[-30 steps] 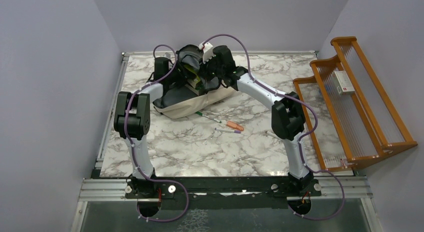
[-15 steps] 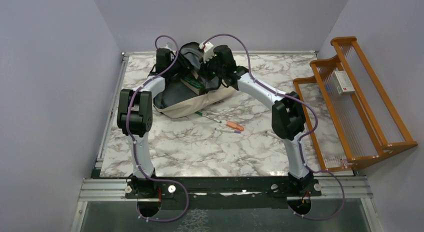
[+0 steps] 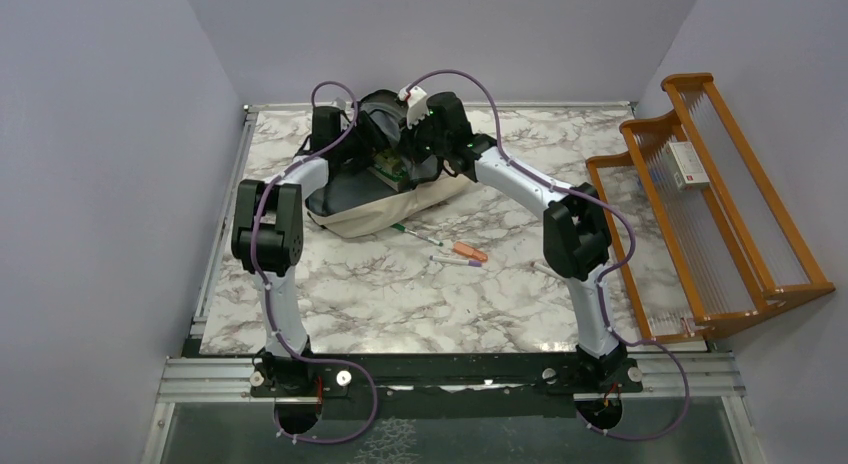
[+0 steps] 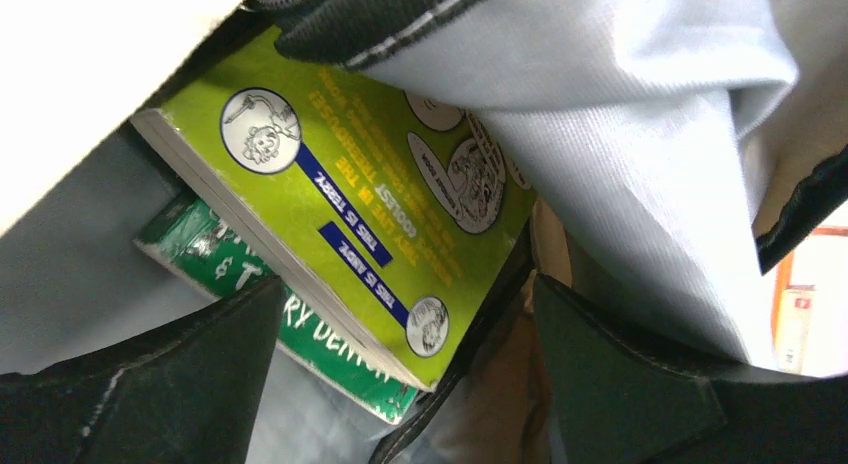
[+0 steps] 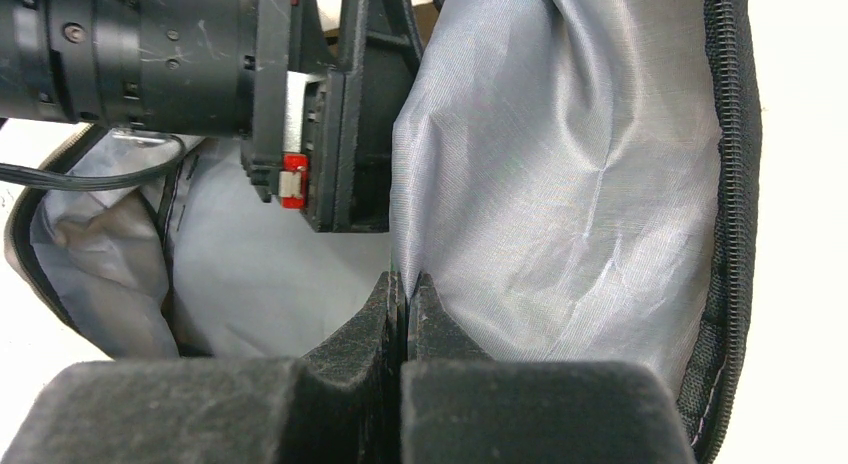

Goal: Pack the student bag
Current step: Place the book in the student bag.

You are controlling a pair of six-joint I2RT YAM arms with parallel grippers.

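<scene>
Top cam: fixed, high behind the arm bases, angled down and forward, far enough out to take in the whole bench point(image 3: 450, 284). Left wrist cam: very close, looks past its own jaws into the student bag point(image 4: 620, 134) at a lime-green book point(image 4: 370, 214). Right wrist cam: equally close, grey lining fills the frame, left arm's wrist point(image 5: 130, 54) upper left. All three share the bag's open mouth.

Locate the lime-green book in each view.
Top external: lime-green book is a small green patch in the student bag's mouth.
Left wrist: book fills the centre, overlapping a dark green book.
Right wrist: not in it.
Shared landmark: the bag's grey lining.
</scene>
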